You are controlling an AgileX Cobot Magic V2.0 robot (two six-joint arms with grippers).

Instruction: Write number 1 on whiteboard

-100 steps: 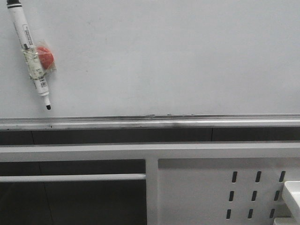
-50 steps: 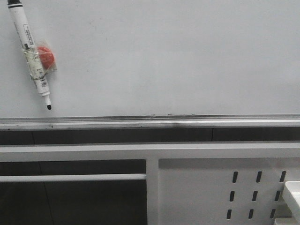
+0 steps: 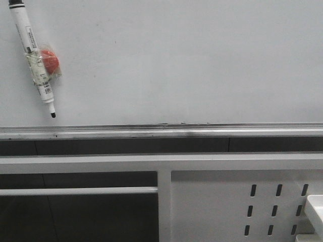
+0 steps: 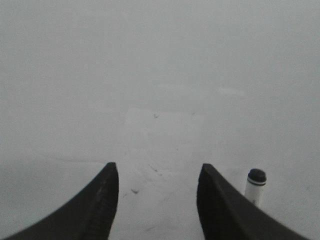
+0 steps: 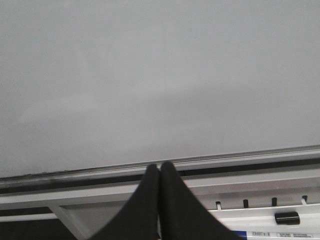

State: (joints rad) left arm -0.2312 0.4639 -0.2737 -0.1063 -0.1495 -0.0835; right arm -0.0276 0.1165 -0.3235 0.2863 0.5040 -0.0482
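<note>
Looking at the front view first, we saw the whiteboard filling the upper half, with its silver ledge running along the bottom edge. A marker pen was stuck to the board way over at about 10 o'clock, uncapped tip pointing down toward 6, with a red magnet taped right beside its barrel. No stroke anywhere on the board, so the number 1 simply wasn't there yet. Neither arm showed up in this view. Below the ledge sat a white perforated panel at roughly 5 o'clock.

In the left wrist view, the left gripper faced the board with its jaws spread apart and nothing between them, so released and empty. The black end of the marker poked up just beside one finger, toward 4 o'clock, outside the gap. A few faint smudges on the board, nothing we'd call a digit.

In the right wrist view, the right gripper had its fingers pressed flat together with nothing in them, looking at the ledge and clean board above. A second marker lay down at 5 o'clock with a black cap near it.

Our take: the task was basically at zero. Still left was grabbing the pen off the board, putting tip to surface and drawing the stroke.
</note>
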